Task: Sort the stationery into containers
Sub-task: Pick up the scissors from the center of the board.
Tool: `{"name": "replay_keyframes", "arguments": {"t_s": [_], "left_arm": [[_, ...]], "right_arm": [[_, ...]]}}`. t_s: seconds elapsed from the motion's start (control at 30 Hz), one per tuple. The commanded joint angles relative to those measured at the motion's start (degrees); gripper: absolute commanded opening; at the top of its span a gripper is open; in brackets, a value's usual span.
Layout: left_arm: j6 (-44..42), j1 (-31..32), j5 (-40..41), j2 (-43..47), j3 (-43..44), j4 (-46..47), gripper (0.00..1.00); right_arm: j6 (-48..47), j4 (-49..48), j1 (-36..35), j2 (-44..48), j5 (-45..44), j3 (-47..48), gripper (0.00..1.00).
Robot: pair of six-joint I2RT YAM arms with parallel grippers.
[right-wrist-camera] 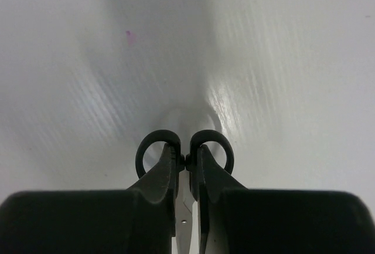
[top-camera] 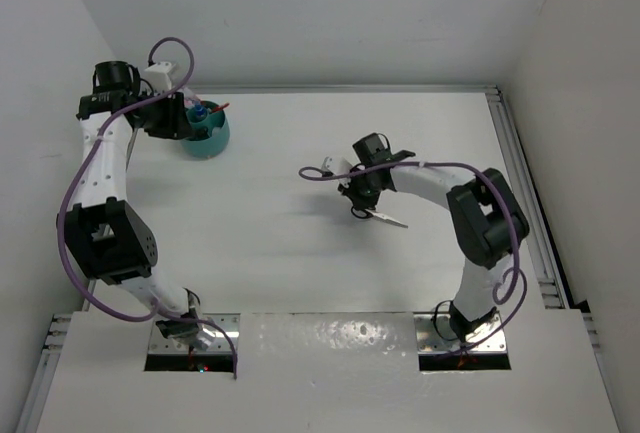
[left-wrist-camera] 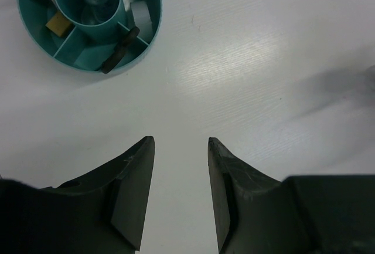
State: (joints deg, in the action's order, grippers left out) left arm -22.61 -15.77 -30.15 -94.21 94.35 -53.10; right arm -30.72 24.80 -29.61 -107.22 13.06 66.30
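One pair of scissors (right-wrist-camera: 157, 134) clamped in the right jaws on the surface (top-camera: 280, 273), left jaws apart near the organiser (left-wrist-camera: 157, 13): grasp looks made, next needs a lift and carry across.

The table (top-camera: 280, 273) lies bare between the two arms, leaving a wide lane across its middle and near side. At the far left the teal organiser (top-camera: 210, 139) stands close to the side wall (top-camera: 40, 53), with the left arm (top-camera: 105, 153) crowding it. The right arm (top-camera: 440, 188), carrying scissors (top-camera: 383, 216), blocks the centre right.
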Motion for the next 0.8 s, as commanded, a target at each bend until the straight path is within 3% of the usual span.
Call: {"name": "replay_keyframes", "arguments": {"t_s": [0.0,0.13,0.27,0.37,0.5,0.77], "left_arm": [[0.73,-0.32,-2.89,2.9,-0.22,1.69,0.39],[0.29,0.56,-4.12,2.98,0.92,1.6,0.39],[0.72,3.11,-8.68,2.72,2.07,0.46,0.39],[1.87,6.79,-16.93,2.37,2.07,-0.07,0.4],[2.22,15.13,-20.21,2.37,0.49,-0.25,0.41],[2.57,25.16,-21.62,2.28,-1.71,0.36,0.46]], "right_arm": [[5.49,-9.75,-0.45,6.84,3.55,-3.45,0.0],[9.88,-18.72,-0.89,10.44,3.2,-8.29,0.0],[20.75,-28.56,-1.68,13.26,0.92,-12.15,0.0],[28.66,-37.43,-3.35,15.37,-6.8,-13.04,0.0],[37.04,-47.8,-5.46,16.34,-16.12,-10.59,0.0],[38.72,-50.28,-11.52,11.6,-24.04,-0.13,0.0]]}}
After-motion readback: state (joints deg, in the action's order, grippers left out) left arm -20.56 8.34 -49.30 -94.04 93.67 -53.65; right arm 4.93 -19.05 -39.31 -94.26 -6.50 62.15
